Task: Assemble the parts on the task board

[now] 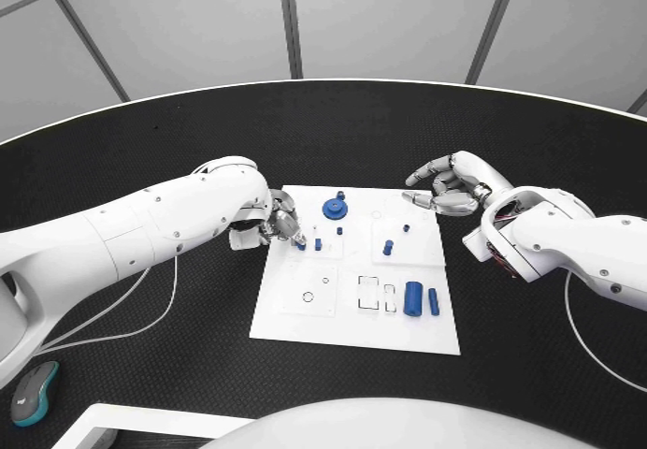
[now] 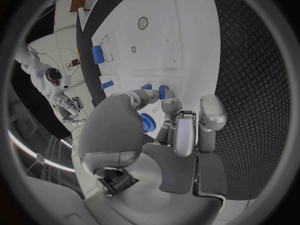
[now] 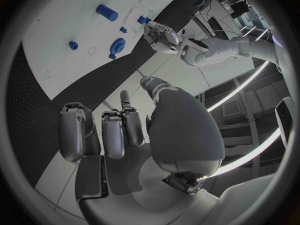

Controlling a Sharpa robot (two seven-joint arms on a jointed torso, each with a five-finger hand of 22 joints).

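While the silver left hand (image 1: 277,224) pinches a small blue peg (image 1: 299,245) upright over the flat white task board's (image 1: 310,323) left edge, the silver right hand (image 1: 449,186) hovers empty, fingers loosely curled.

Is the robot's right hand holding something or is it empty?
Empty. The right hand hovers at the task board's far right corner with fingers curled loosely apart; the right wrist view shows nothing in its palm.

A round black table (image 1: 337,122) stands before pale, seemingly panelled walls (image 1: 378,37).
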